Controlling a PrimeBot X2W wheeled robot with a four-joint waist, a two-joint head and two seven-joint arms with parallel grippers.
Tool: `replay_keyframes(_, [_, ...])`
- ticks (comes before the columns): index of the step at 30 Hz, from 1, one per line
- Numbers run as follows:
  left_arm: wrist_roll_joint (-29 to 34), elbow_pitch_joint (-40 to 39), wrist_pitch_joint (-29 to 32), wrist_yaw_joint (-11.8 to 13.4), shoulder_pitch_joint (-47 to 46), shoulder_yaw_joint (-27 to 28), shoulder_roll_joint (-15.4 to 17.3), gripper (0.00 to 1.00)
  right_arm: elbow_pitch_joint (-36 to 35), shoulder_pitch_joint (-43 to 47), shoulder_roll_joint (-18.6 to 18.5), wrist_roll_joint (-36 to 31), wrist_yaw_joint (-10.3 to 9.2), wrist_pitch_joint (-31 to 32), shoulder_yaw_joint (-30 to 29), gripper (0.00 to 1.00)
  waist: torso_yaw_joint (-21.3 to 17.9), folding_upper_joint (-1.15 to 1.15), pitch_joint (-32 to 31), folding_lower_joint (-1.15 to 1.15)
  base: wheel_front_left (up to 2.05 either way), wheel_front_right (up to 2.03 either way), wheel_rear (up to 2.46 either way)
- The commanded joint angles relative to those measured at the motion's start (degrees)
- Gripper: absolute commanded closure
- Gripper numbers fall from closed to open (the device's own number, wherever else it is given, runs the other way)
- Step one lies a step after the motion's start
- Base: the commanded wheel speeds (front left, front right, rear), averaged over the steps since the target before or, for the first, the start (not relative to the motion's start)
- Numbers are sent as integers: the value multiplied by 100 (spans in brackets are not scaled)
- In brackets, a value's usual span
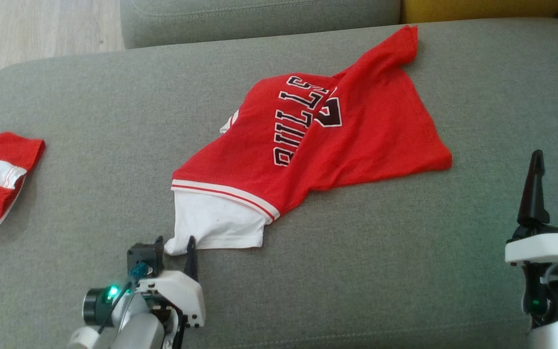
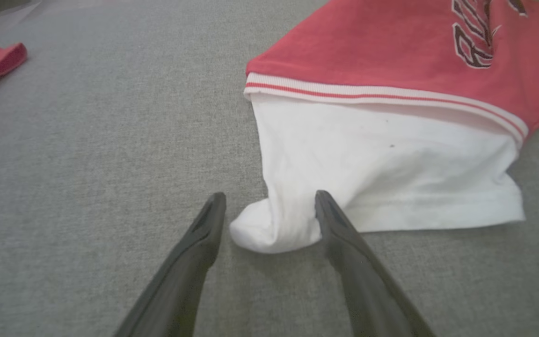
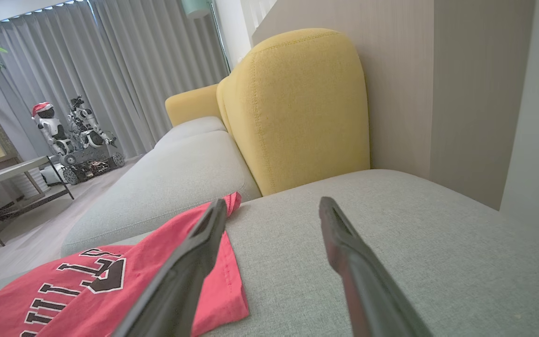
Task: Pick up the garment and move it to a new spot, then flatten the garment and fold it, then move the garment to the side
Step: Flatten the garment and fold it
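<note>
Left tool [image 1: 176,241]: wide, straddling the white corner [image 2: 269,234] of the garment [image 1: 347,140], nothing gripped.
Grip advice: it should reach deeper over that corner, then close before lifting.
Right tool [image 1: 556,157]: wide, well right of the garment.

The sofa seat [image 1: 356,271] is viewed steeply from above by the head camera. Low, close wrist views are taken along the fingers [image 2: 194,262]. The garment [image 1: 337,145] is shared by all three.
</note>
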Motion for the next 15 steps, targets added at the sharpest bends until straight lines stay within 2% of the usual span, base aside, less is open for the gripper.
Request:
replay_keyframes(1, [43,-99,2,-18,-278,106,131,60,-162,-125,-29,-8,-4,-5,114,0,-3,0,-4,0,0,0,0])
replay_keyframes(2, [53,-77,17,-20,-291,85,135,97,-145,-129,-29,-12,-4,-6,105,0,-5,0,-11,0,0,0,0])
replay_keyframes(3, [70,-59,25,-2,-299,68,141,100,-127,-132,-29,-16,-4,-8,93,0,-5,0,-21,0,0,0,0])
replay_keyframes(9, [99,-41,88,7,-272,-28,177,100,-22,-185,-28,-30,-4,-10,-6,0,49,0,-100,0,0,0,0])
replay_keyframes(15, [-375,-517,-53,-267,-225,143,84,100,268,-398,-28,-220,-4,231,42,0,218,0,-151,0,0,0,0])
